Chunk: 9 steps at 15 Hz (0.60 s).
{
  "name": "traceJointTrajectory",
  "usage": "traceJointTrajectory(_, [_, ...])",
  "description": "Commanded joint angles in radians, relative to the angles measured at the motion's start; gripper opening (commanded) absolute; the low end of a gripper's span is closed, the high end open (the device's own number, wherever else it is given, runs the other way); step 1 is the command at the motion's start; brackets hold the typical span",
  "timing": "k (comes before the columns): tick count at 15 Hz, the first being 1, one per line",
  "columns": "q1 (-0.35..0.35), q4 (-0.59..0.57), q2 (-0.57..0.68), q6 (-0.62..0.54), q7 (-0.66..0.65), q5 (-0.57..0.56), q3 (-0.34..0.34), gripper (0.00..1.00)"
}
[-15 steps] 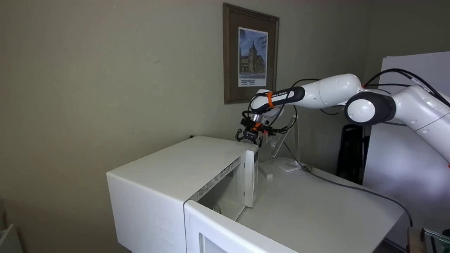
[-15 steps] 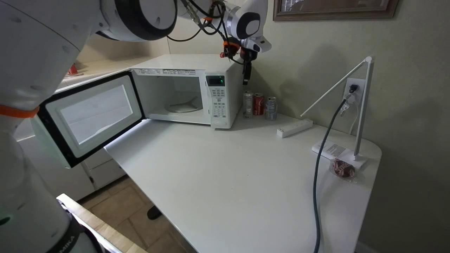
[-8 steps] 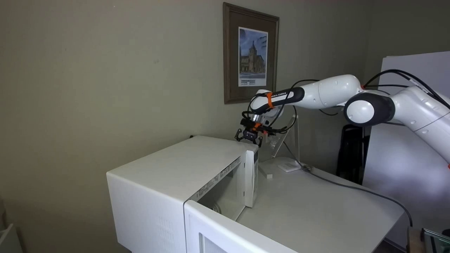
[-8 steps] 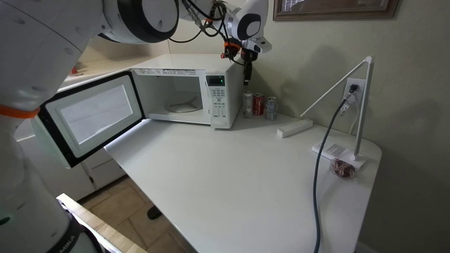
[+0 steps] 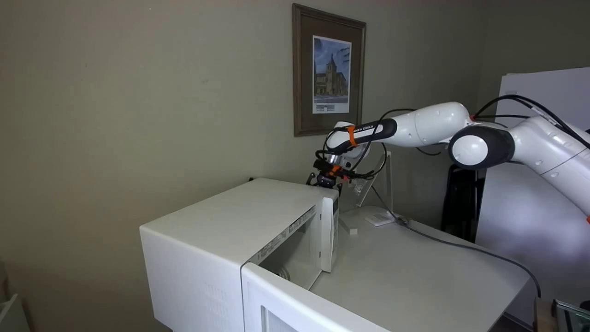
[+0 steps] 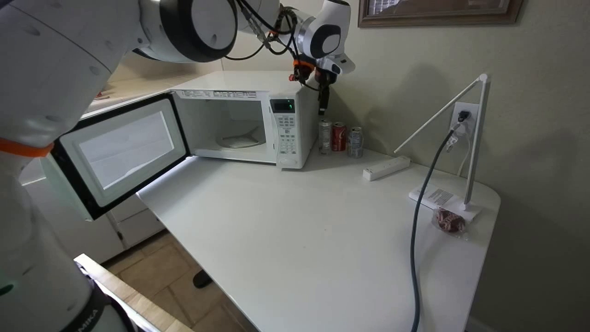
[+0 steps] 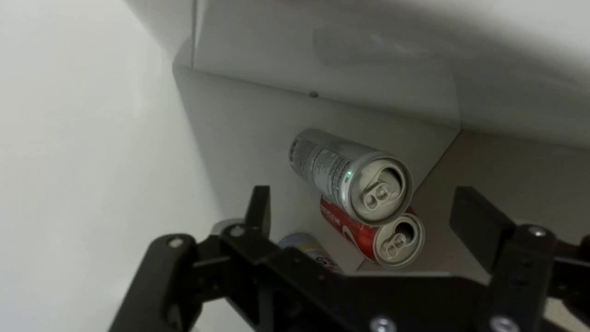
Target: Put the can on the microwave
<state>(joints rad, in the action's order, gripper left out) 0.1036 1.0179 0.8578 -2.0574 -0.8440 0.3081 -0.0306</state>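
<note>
Past the far edge of the microwave point(image 5: 239, 212), at 2 o'clock from its broad top, my gripper point(image 5: 325, 185) hangs in an exterior view, partly screened by the white body. In an exterior view, the silvery can point(image 6: 325, 138), likely the one meant, stands upright on the counter point(image 6: 295, 212) just beside the microwave; my fingers point(image 6: 323, 102) sit at its 12 o'clock, just clear of its rim. A red can point(image 6: 339, 137) and a bluish-grey can point(image 6: 355, 143) stand at its 3 o'clock. In the wrist view, my fingers are spread wide at 9 and 3 o'clock, gripping nothing, the silvery can's lid showing between them and the red can at its 5 o'clock. The spread presumably runs along the microwave's flank so neither finger must wedge between appliance and can.
</note>
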Motion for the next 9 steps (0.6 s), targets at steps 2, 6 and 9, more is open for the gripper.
traceJointTrajectory(2, [-0.001,-0.102,0.102,-0.018,-0.034,0.02,0.011,1.0])
traceJointTrajectory(6, [0.011,-0.175,0.175,-0.039,-0.057,0.03,0.02,1.0])
traceJointTrajectory(9, [0.028,-0.223,0.221,-0.053,-0.059,0.049,0.038,1.0])
